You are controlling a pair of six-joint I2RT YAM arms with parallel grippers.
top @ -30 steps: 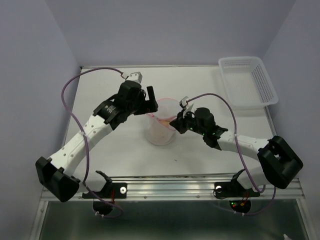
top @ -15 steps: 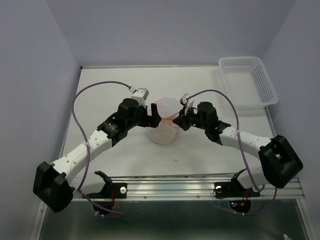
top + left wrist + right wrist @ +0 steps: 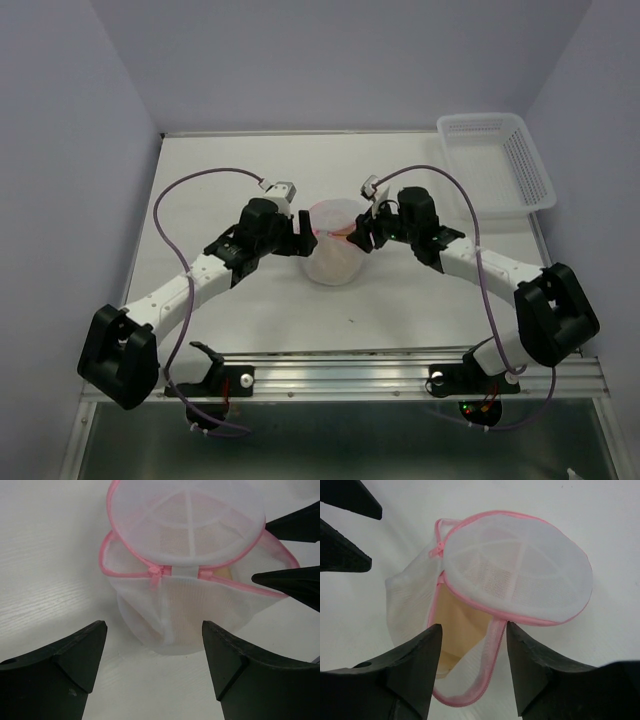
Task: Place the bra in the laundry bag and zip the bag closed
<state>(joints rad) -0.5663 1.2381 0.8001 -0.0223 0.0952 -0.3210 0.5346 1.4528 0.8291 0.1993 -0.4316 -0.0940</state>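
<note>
The laundry bag (image 3: 333,250) stands mid-table, a white mesh pod with a pink rim. Its round lid (image 3: 520,575) lies tilted over the mouth, and the side toward my right gripper gapes unzipped. In that gap the tan bra (image 3: 460,620) lies inside the bag. The zipper pull (image 3: 155,573) hangs at the rim on the left gripper's side. My left gripper (image 3: 300,233) is open just left of the bag, and nothing sits between its fingers (image 3: 82,647). My right gripper (image 3: 358,233) is open at the bag's right, its jaws straddling the loose pink rim (image 3: 492,650) without pinching it.
A white plastic lattice basket (image 3: 495,160) stands at the table's far right corner. Purple cables (image 3: 200,185) arch above both arms. Grey walls close in the table (image 3: 230,300) on the left, right and far sides.
My right gripper was shut at the bag's rim and has opened. The left gripper dropped down beside the bag's left. The lid now lies more over the mouth.
</note>
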